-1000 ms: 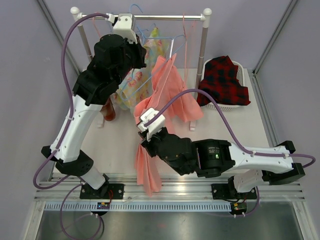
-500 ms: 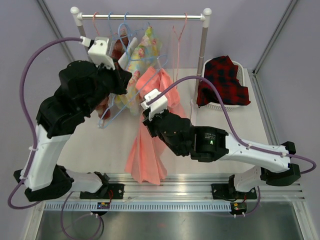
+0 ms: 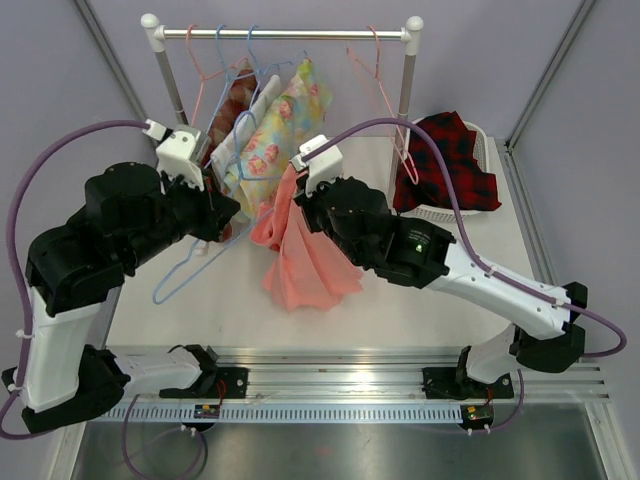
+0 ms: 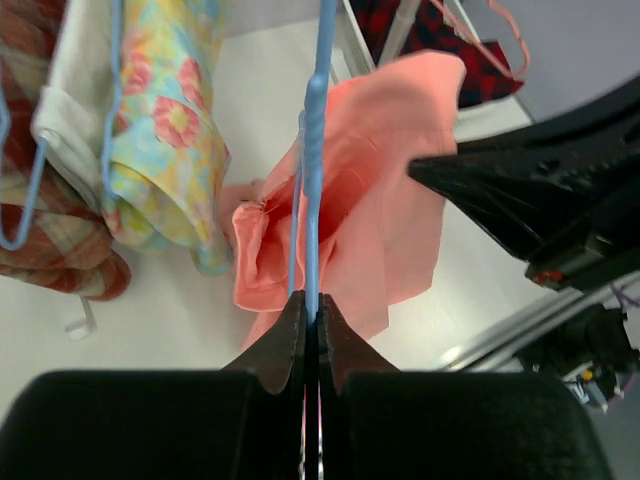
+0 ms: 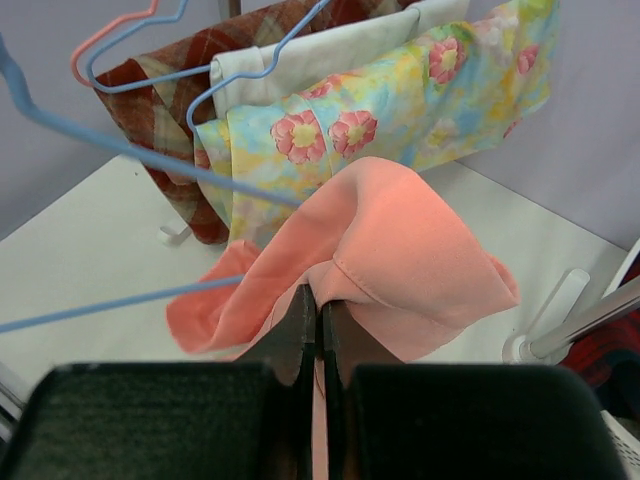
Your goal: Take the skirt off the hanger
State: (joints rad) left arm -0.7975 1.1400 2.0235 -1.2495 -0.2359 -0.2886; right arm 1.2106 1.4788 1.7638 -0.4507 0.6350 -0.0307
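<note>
The left arm has come down from the metal clothes rail (image 3: 285, 34) and both arms have pulled apart. The left gripper (image 4: 311, 305) is clamped on the light blue wire hanger (image 4: 316, 130), and the right gripper (image 5: 319, 300) on the salmon-pink cloth skirt (image 3: 310, 265), which hangs between them. Removal seems almost finished; whether one wire end hides inside a fold, I cannot tell.

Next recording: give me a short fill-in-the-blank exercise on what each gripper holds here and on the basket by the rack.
1. The left gripper is shut on a hanger coloured ____.
2. The right gripper is shut on the pink ____.
3. The basket holding the red checked cloth is coloured ____.
Missing words: blue; skirt; white.
</note>
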